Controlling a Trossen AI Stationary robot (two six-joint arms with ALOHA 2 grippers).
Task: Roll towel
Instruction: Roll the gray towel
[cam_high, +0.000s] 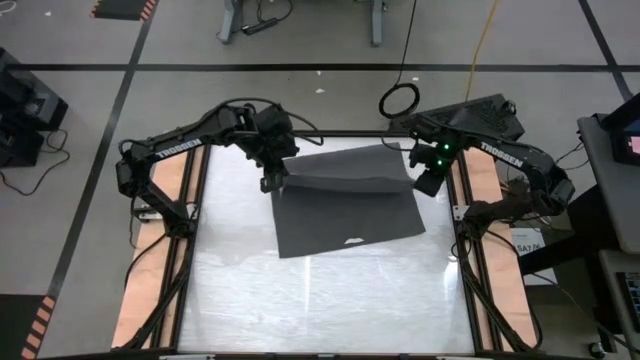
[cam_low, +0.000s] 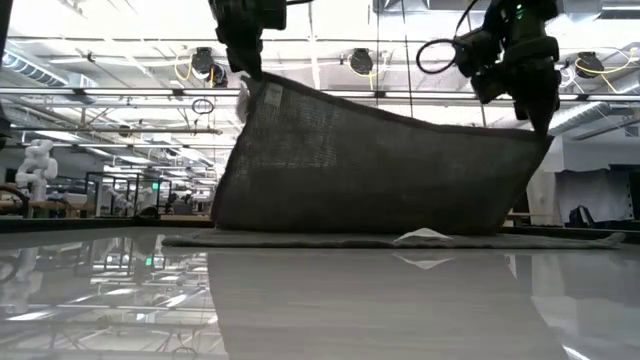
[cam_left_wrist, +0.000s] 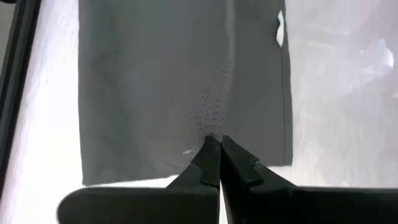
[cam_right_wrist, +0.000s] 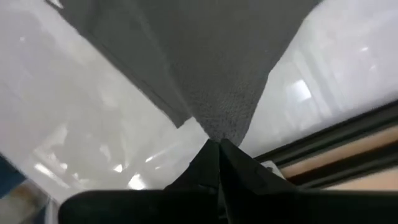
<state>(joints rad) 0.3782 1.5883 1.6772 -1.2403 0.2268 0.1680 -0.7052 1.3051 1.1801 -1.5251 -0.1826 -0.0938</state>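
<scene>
Both arms are working at the far edge of the towel, which is lying in the upper middle of the high view on the pale table. The left gripper is pinching the corner at the upper left of the cloth, its two fingers clamped tight on the fabric, and the right gripper is doing the same at the upper right corner. In the low view that far edge is being held up off the table like a curtain, higher under the left gripper than under the right gripper, while the near part of the towel is lying flat. A small white tag is showing on the near edge, toward the lower middle of the cloth.

To my eye this is the opening of the roll: the far edge is lifted and ready to be turned over. The next move seems to call for both grippers carrying that edge toward the near side together, level with each other, and laying it down onto the flat part so the first fold comes out straight. The uneven height could skew the roll.
</scene>
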